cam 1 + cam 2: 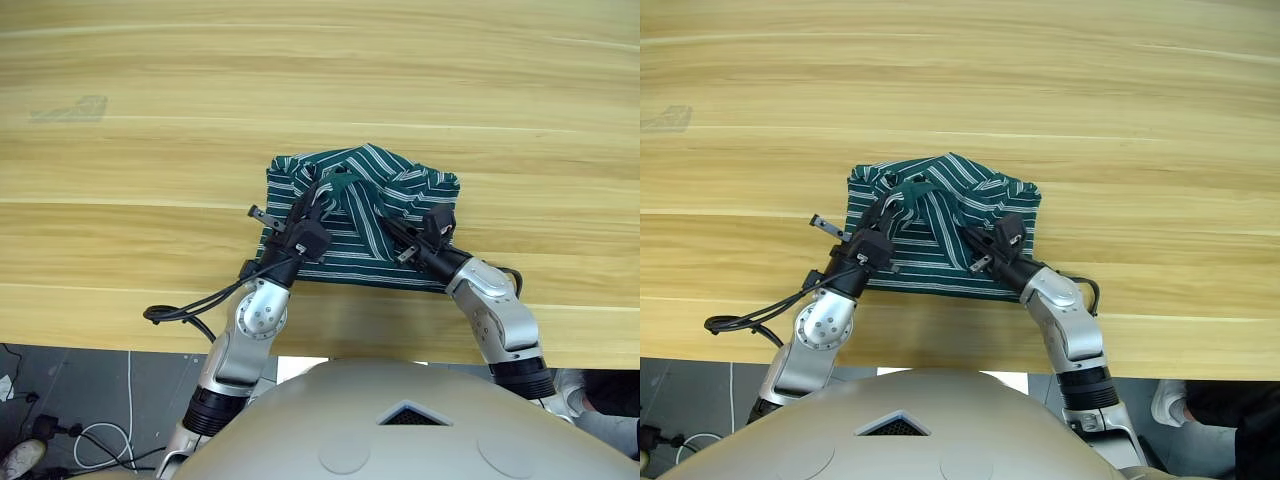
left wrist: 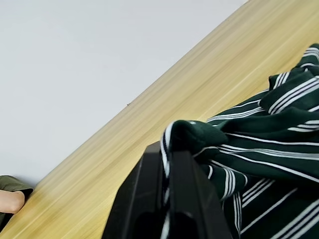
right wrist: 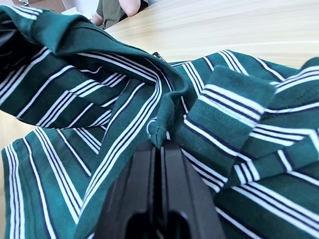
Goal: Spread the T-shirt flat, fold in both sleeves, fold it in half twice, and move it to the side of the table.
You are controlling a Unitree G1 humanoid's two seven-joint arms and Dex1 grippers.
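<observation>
A dark green T-shirt (image 1: 375, 190) with white stripes lies bunched near the front edge of the wooden table (image 1: 300, 80). My left gripper (image 1: 318, 195) is over the shirt's left part, shut on a fold of the cloth (image 2: 182, 134). My right gripper (image 1: 390, 228) is over the shirt's right part, shut on a raised ridge of cloth (image 3: 158, 130). Between the two grippers the fabric is lifted and creased. The shirt's sleeves are tucked into the bundle and cannot be told apart.
The wooden table stretches wide to the far side, left and right of the shirt. A black cable (image 1: 180, 312) loops off the left arm over the front edge. Floor with cables (image 1: 90, 430) shows below the table edge.
</observation>
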